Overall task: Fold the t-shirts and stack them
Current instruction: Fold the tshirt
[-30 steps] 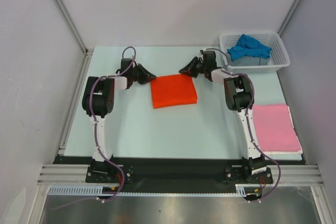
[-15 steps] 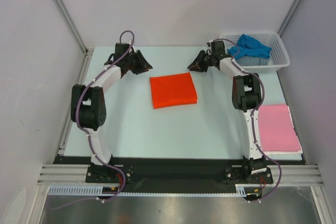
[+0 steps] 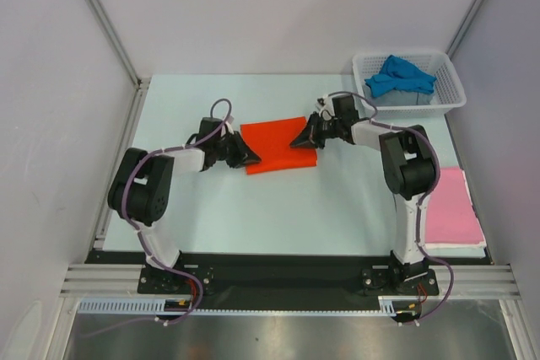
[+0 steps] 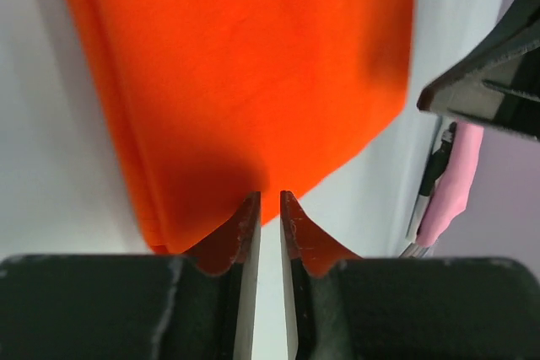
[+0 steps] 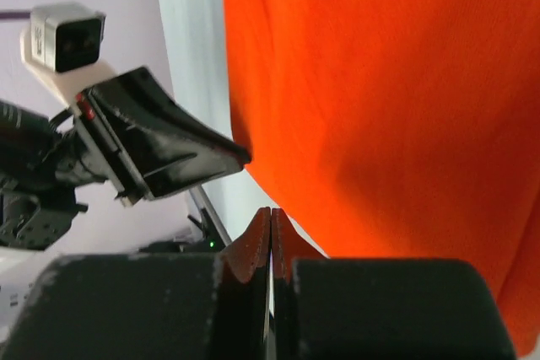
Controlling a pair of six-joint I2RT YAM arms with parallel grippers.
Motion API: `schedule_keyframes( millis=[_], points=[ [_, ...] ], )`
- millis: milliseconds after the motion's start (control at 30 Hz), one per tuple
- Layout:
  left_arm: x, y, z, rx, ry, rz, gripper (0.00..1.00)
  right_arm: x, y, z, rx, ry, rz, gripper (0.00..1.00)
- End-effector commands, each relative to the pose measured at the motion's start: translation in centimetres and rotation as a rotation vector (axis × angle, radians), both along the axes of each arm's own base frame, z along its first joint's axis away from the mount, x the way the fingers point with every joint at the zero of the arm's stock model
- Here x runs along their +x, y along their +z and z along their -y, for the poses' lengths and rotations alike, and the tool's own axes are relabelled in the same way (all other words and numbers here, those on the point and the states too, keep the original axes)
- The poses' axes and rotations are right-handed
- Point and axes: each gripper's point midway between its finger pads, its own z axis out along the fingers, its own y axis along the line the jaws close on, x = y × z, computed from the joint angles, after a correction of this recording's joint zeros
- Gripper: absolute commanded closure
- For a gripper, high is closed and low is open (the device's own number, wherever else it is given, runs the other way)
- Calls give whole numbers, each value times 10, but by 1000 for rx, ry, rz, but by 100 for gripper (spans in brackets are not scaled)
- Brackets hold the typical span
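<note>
The bright orange-red t-shirt (image 3: 278, 145) lies folded in a rectangle at the table's middle. My left gripper (image 3: 248, 156) sits low at its near-left edge. The jaws are nearly closed, with only a thin slit and nothing between them (image 4: 270, 197). My right gripper (image 3: 298, 138) is shut and empty (image 5: 271, 211), resting at the shirt's right part. The orange shirt fills both wrist views (image 4: 245, 73) (image 5: 380, 99). The pink t-shirt (image 3: 451, 206) lies folded at the right edge. The blue t-shirt (image 3: 400, 76) is crumpled in the basket.
A white mesh basket (image 3: 447, 99) stands at the back right corner. The pink shirt rests on a white sheet (image 3: 460, 245) near the front right. Metal frame rails run along the table's left side (image 3: 118, 166).
Both arms have swung in from the far side of the table and come forward to the orange shirt, the left to its near-left edge, the right to its right part. The shirt has not moved.
</note>
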Motion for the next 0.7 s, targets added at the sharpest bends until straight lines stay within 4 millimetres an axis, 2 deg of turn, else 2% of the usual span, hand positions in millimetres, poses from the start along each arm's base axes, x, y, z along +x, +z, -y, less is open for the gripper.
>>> schedule_keyframes(
  millis=[0,133,200,233,300,400,500,567,600,633,667],
  points=[
    [8,0,9,-68,-3,49,81,-9,3,-10,108,80,28,100],
    [-2,-25,5,-46,-1,4,82,-19,-35,3,80,77,-32,100],
    [-3,-29,3,-39,3,5,83,-17,-41,13,95,53,-30,100],
    [-6,-32,1,-29,4,-2,83,-23,-50,19,92,42,-50,100],
    [-11,-39,-4,3,14,-22,83,-20,-54,30,93,18,-42,100],
    [-20,-43,-10,38,2,-29,84,-28,-61,42,79,7,-48,100],
    [-28,-38,-15,74,-22,-18,84,-29,-49,49,54,16,-10,100],
    [-29,-17,-15,75,-40,16,84,-30,-38,46,36,22,-4,100],
    [-29,-10,-14,72,-43,29,83,-26,-20,41,44,30,36,100],
    [-26,3,-12,59,-41,49,82,-25,-12,36,47,34,47,100],
    [-25,12,-11,48,-37,57,82,-30,-4,23,52,63,51,100]
  ],
)
